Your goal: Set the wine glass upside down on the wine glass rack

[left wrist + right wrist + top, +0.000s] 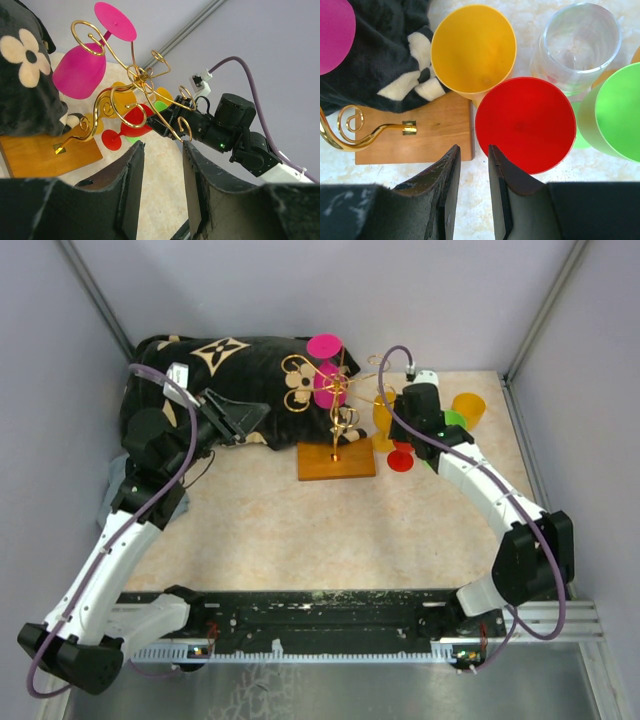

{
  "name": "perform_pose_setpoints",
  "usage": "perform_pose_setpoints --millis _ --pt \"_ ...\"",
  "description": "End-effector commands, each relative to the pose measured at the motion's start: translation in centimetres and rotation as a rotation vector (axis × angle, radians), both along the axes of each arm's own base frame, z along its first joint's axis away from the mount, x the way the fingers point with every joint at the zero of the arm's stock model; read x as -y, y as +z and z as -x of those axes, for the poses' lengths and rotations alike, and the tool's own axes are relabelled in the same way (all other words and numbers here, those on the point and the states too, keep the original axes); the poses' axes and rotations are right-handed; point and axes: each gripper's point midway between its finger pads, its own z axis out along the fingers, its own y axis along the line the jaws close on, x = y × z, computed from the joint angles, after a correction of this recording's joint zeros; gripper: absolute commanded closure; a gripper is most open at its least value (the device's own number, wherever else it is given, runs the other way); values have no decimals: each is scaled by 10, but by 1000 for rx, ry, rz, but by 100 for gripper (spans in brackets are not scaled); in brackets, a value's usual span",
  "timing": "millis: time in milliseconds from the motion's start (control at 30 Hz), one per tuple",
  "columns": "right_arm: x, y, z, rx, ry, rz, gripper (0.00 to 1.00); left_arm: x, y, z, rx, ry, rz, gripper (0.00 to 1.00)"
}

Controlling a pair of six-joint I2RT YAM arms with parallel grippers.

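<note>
Rack [337, 430] of gold wire stands on its wooden base [335, 462] mid-desk [300, 530], at the front edge of a black cloth with cream flowers [230, 370]. Pink glass [77, 70] hangs upside down on one curled arm, foot uppermost. Red glass [525, 125] is off the rack, upright on the desk with its mouth up, just right of the base. It sits in a tight cluster with a yellow glass [472, 47], a clear glass [580, 40] and a green glass [620, 115], all mouth up.

Right pincer [474, 147] is over the near-left rim of the red glass with the jaws a narrow gap apart. The rim may sit between the tips, but the wrist view cuts this off, so I can't tell if it grips or is released.

Left pincer [163, 145] is left of the rack over the cloth, pointed at the wire arms, released, with nothing between the jaws.
</note>
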Motion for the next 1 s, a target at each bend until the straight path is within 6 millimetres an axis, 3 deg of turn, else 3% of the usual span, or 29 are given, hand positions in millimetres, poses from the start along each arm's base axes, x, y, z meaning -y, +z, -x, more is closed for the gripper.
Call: perform_pose_setpoints --millis 0,567,967 --pt "-2 26 -17 78 6 6 71 0 -1 5 13 -14 -6 57" --pt "0 -9 -29 33 -5 60 71 3 -10 3 -10 -25 -4 57" --pt "2 -24 -27 15 -24 60 80 4 -11 2 -17 -30 5 57"
